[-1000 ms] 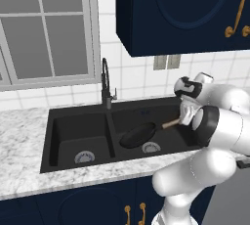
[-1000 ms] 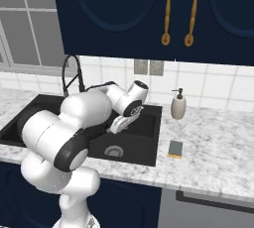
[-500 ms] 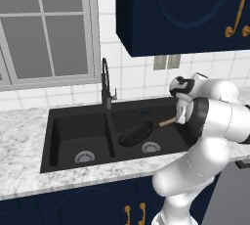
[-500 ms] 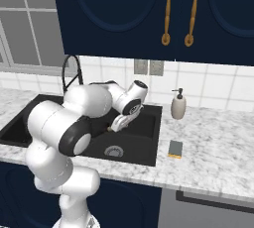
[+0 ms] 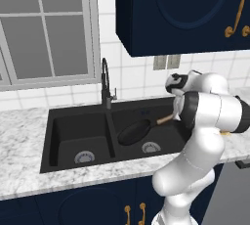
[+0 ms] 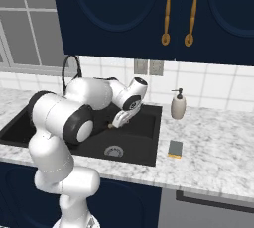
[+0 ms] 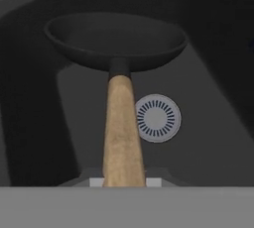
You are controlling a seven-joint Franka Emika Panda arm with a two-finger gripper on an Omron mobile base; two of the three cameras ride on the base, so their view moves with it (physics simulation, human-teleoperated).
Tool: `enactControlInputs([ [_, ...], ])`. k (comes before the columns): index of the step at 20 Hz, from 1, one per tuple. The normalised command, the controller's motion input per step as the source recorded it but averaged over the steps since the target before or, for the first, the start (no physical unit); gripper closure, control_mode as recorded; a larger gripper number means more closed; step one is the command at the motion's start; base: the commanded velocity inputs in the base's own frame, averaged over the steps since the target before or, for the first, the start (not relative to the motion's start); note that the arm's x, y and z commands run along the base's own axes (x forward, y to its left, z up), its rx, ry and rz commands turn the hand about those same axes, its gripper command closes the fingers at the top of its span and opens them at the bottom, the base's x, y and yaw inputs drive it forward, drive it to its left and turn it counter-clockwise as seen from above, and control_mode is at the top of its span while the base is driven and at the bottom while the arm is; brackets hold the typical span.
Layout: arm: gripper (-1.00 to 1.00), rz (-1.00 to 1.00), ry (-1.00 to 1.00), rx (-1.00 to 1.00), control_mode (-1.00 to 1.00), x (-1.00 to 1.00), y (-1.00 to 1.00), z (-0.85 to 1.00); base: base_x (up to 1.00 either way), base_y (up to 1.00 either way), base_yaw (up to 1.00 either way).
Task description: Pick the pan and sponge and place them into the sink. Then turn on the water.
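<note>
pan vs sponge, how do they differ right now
The pan is round and black with a wooden handle; the sponge is a small rectangle, yellow with a dark top. The pan is far bigger. The pan is held by its handle in the shut tool over the right basin of the sink; the sponge lies flat on the counter right of the sink.

The pan (image 5: 135, 132) hangs tilted inside the right basin of the sink (image 5: 78, 133), above the round drain (image 5: 151, 147) (its wooden handle points to the right, toward the white arm (image 5: 211, 111)). The dark faucet (image 5: 106, 84) stands behind the divider.
</note>
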Motion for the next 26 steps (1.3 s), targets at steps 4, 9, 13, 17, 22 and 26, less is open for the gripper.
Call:
enactControlInputs([
  [4,1.00,0.03,0.00,0.00,-1.00,0.10,0.00,-0.17,0.00,0.00,0.00],
  [9,1.00,0.03,0.00,0.00,-1.00,-0.01,0.00,-0.37,0.00,0.00,0.00],
  [13,1.00,0.01,0.00,0.00,-1.00,0.00,0.00,-0.40,0.00,0.00,0.00],
  [17,1.00,0.00,0.00,0.00,-1.00,0.00,0.00,-0.48,0.00,0.00,0.00],
  [22,1.00,0.00,0.00,0.00,-1.00,0.02,-0.03,-0.51,0.00,0.00,0.00],
  [26,1.00,0.01,-0.07,0.00,-1.00,0.17,-0.11,-0.47,0.00,0.00,0.00],
])
